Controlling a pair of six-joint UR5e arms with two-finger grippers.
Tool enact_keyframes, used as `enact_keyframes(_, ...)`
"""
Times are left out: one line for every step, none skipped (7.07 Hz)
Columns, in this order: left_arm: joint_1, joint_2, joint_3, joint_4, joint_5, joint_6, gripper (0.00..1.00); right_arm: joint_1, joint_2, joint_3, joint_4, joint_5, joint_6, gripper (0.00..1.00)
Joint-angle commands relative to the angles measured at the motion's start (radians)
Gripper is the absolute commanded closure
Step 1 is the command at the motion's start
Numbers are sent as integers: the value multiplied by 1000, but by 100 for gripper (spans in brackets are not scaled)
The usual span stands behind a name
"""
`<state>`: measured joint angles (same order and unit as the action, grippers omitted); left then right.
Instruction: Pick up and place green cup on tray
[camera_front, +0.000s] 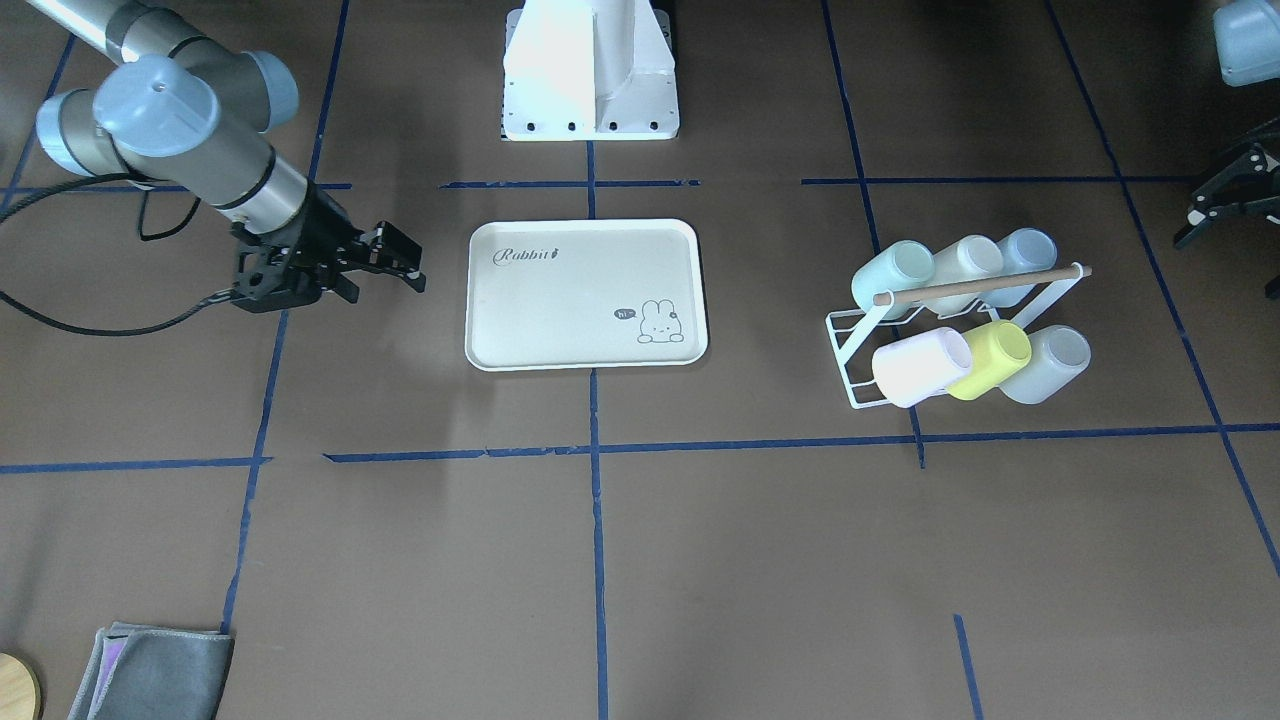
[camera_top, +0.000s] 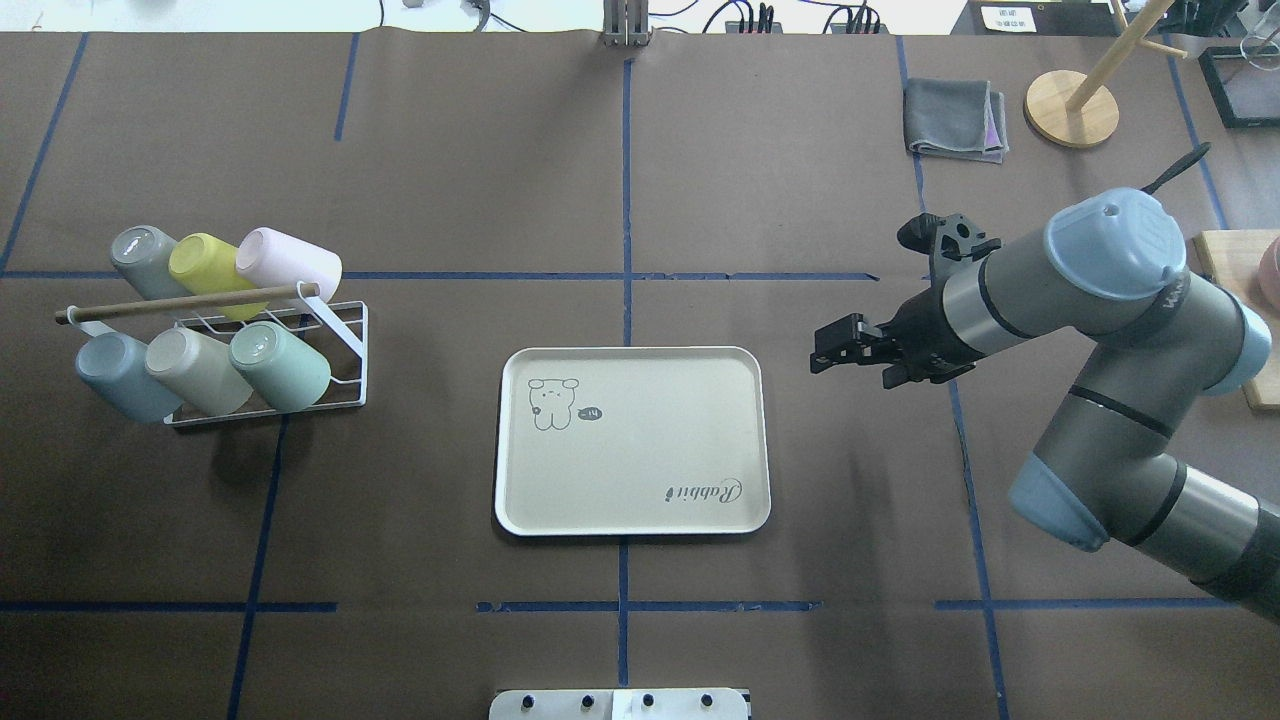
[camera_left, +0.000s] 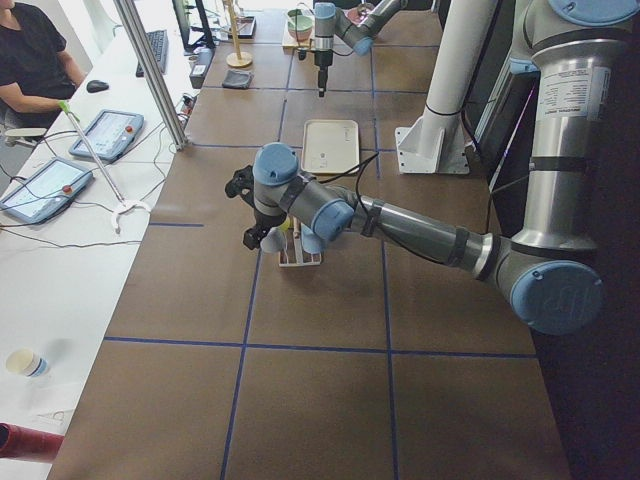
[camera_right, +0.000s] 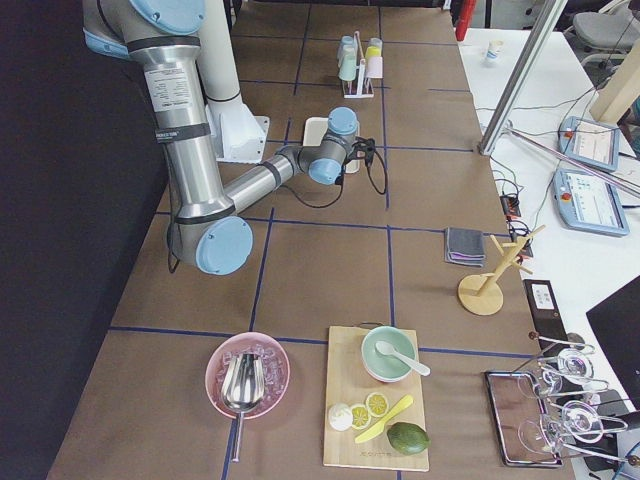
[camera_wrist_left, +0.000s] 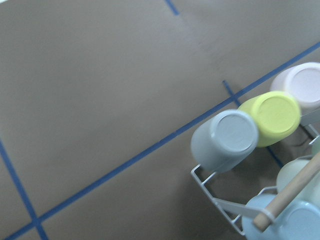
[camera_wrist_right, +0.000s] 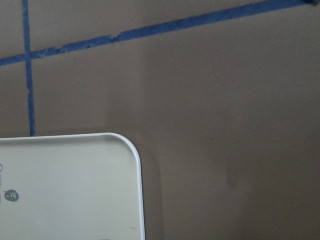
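The green cup (camera_top: 285, 365) sat tilted in the white rack (camera_top: 345, 340) at the overhead view's left. It was the lower-row cup nearest the tray (camera_top: 632, 515) at centre. The left gripper (camera_front: 1215, 205) hung at the front view's right edge, clear of the cup, and it was open. The right gripper (camera_front: 385, 280) hovered just left of the tray there, fingers spread and holding nothing, with its arm slanting in from upper left.

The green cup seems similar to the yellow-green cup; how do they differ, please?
Colour: the green cup is pale mint, the yellow-green cup bright lime.
Row: on the rack, the green cup is nearer the robot, the yellow-green cup in the farther row.
Place: green cup at the end nearest the tray, yellow-green cup mid-row.
Both are handleless tumblers tilted on the rack.
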<state>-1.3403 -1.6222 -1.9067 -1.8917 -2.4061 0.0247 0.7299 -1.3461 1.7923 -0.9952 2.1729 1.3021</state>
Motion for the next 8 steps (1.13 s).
enact_keyframes(137,-62,-160,6,185,-3,0,57,-42,15,1,21,-9,0)
enact_keyframes(221,-74,-219,8,271,0,0,69,-59,27,1,24,-9,0)
enact_keyframes(324,-76,-260,10,353,6,0,89,-71,32,1,24,-10,0)
enact_keyframes(419,-77,-284,57,436,36,0,118,-87,33,3,24,-12,0)
enact_keyframes(514,-97,-348,183,573,166,0,153,-112,33,1,24,-47,0)
enact_keyframes(637,-187,-424,426,799,316,0,179,-152,30,1,24,-111,0)
enact_keyframes(782,-329,-452,703,1040,405,0,193,-175,27,1,24,-148,0)
enact_keyframes(911,-369,-453,817,1217,432,0,200,-185,25,1,24,-153,0)
